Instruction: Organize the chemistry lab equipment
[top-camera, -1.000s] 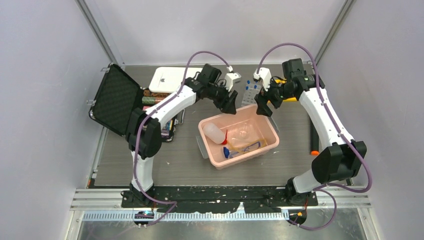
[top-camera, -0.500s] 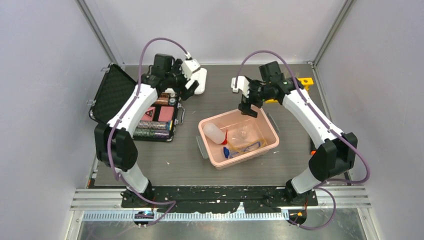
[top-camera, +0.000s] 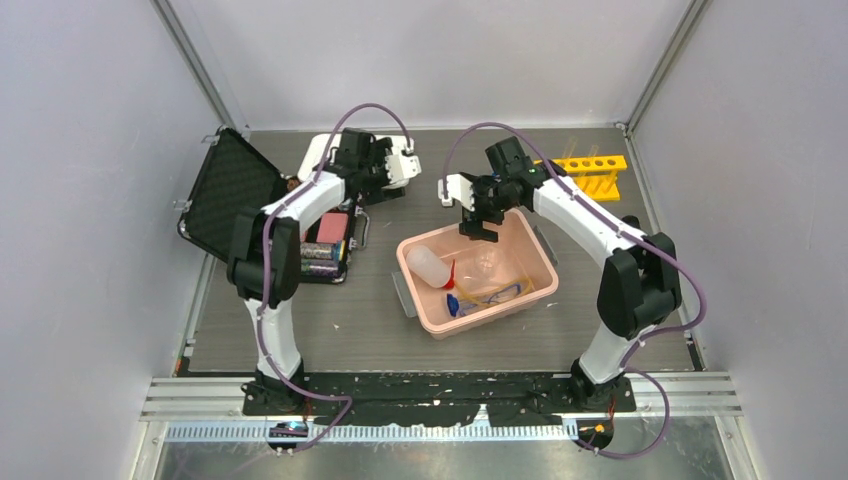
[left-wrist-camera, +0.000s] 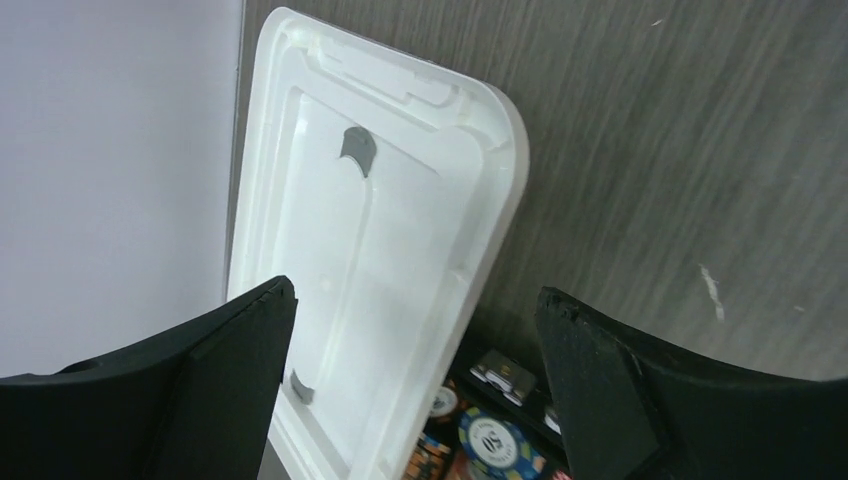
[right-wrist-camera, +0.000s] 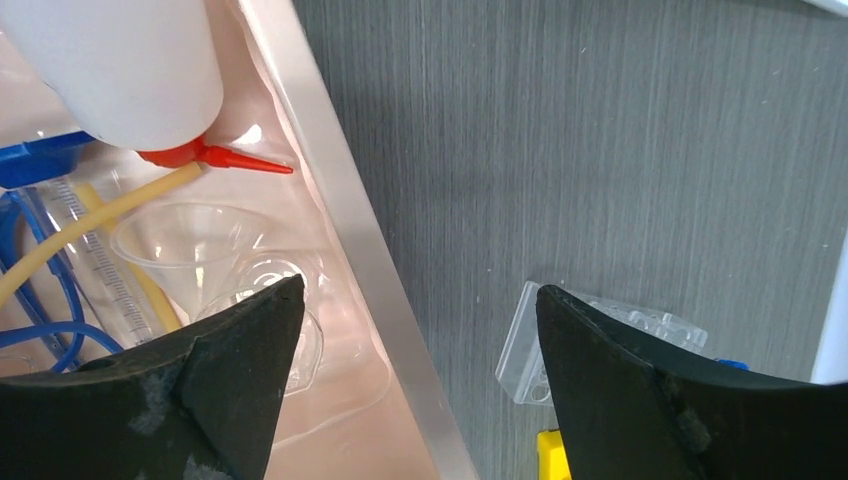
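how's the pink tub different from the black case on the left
The pink tub sits mid-table; the black case is at the left edge. The tub's white lid lies detached on the table, while the case's lid is hinged and propped open. The tub holds lab gear such as a white squeeze bottle; the case holds poker chips. Both are open.

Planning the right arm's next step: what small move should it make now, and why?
Probably lower the right gripper over the tub wall and close on the rim. Its jaws are open and empty above the tub wall.
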